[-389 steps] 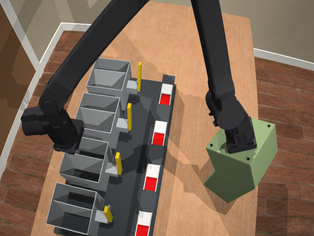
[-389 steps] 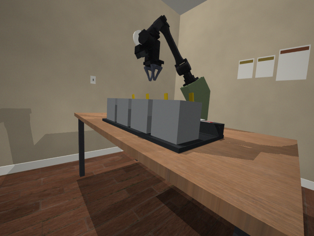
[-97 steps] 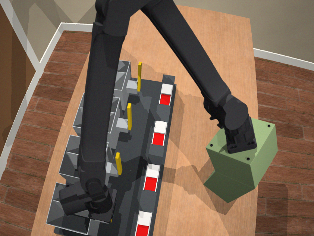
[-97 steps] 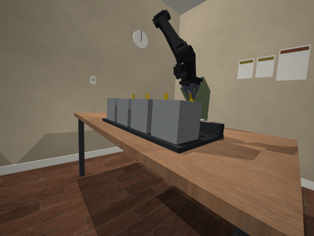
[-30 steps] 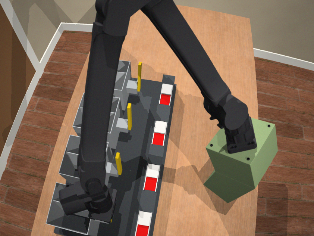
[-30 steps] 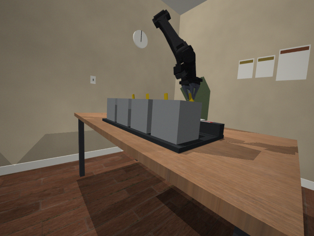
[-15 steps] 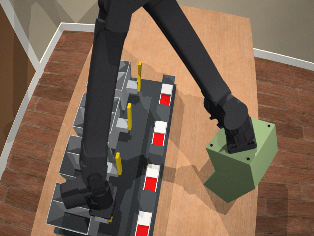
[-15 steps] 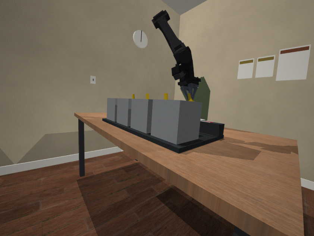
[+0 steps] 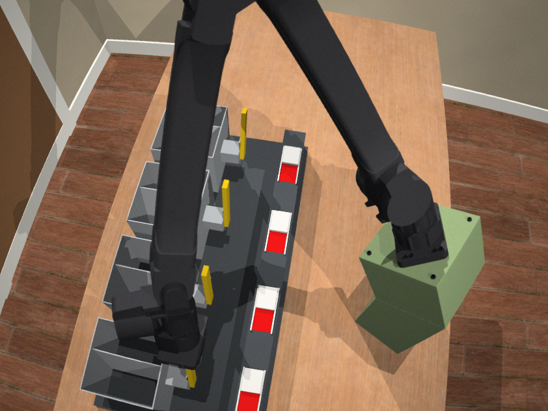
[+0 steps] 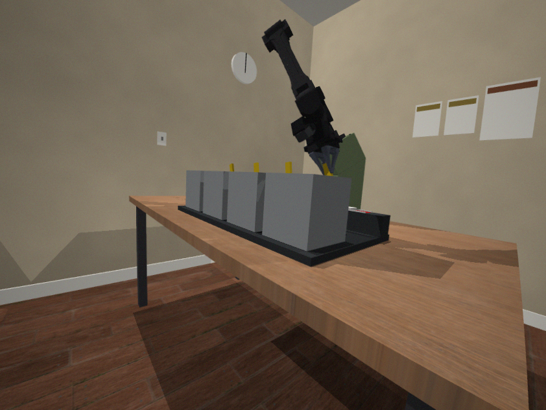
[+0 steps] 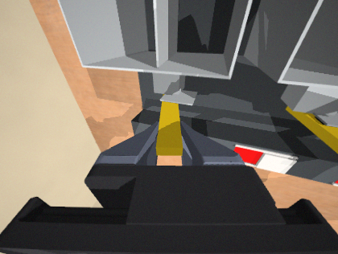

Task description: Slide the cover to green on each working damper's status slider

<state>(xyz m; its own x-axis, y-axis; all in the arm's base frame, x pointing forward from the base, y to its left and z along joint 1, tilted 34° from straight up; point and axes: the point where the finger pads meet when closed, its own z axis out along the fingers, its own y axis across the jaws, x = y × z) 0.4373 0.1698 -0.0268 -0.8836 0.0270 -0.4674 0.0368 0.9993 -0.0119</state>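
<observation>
Grey open-topped duct damper (image 9: 122, 376) (image 10: 304, 211) (image 11: 157, 70) at the row's end sits just beyond the jaws. Black parallel gripper (image 10: 325, 165) (image 11: 169, 126) is clamped on its flat yellow handle (image 9: 191, 378) (image 10: 326, 169) (image 11: 169, 129). Step in hand looks like the turn test. Next: rotate about the shaft, watch whether the blade follows. White-covered status slider (image 9: 250, 389) (image 11: 265, 159), off to one side of the jaws, shows red; other three visible sliders red too. Leave covers alone until the verdict's in.

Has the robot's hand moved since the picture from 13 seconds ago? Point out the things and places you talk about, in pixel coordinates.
Yes. In the exterior view, the hand (image 9: 190, 366) (image 10: 326, 168) (image 11: 169, 126) has come down from high above the boxes to the yellow lever (image 9: 191, 379) (image 10: 325, 169) (image 11: 169, 138) beside the nearest grey box (image 9: 103, 331) (image 10: 288, 207) (image 11: 193, 67).
</observation>
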